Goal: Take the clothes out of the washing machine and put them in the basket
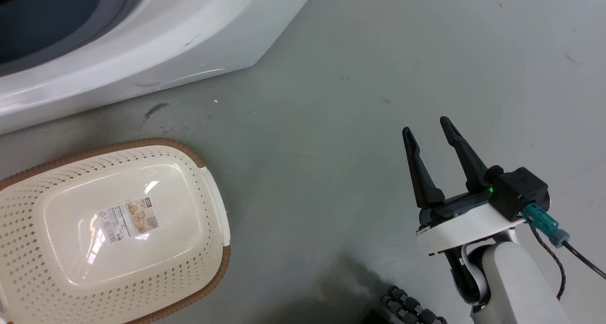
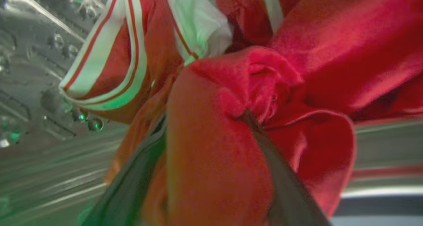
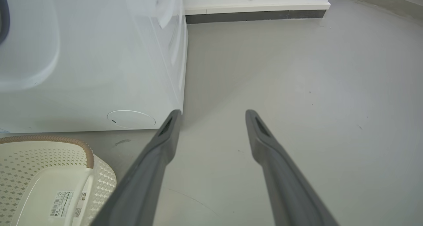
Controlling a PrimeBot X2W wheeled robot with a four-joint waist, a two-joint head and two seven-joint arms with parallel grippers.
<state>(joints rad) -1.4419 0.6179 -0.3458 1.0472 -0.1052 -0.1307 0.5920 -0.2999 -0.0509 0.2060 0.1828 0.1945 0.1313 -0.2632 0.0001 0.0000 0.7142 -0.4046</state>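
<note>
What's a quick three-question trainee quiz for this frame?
1. True or false: the basket has clothes in it.
2. Pick one: the right gripper is A) open, above the floor; B) shut on a garment; C) resting in the basket.
3. Short answer: what is the left gripper closing on?

Key
1. False. The basket holds nothing but its label.
2. A.
3. The clothes, bunched between its fingers, with the steel drum behind them.
</note>
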